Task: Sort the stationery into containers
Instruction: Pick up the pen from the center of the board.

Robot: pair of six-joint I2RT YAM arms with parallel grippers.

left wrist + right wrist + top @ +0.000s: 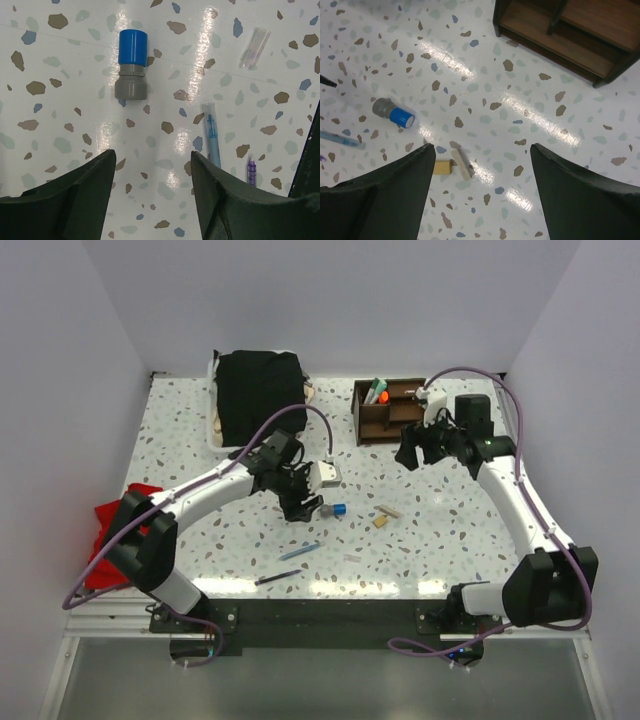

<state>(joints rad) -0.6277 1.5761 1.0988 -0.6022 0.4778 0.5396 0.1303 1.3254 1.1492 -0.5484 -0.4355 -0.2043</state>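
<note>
The dark brown organiser (390, 410) stands at the back right, with an orange-capped marker and a green pen (375, 392) in it. Its corner shows in the right wrist view (560, 35). The blue-grey sharpener (335, 510) lies mid-table, just ahead of my open, empty left gripper (305, 508). In the left wrist view the sharpener (131, 65) lies beyond the gripper (152, 165). A blue pen (212, 135) and a purple pen tip (251, 170) lie to the right. My right gripper (415, 453) hovers open and empty (482, 155) in front of the organiser, behind the tan eraser (442, 166) and a white stick (461, 162).
A black cloth (258, 395) covers a white basket at the back left. A red cloth (115, 530) lies at the left edge. A blue pen (300, 551) and a purple pen (277, 577) lie near the front edge. A clear pen cap (254, 47) lies right of the sharpener.
</note>
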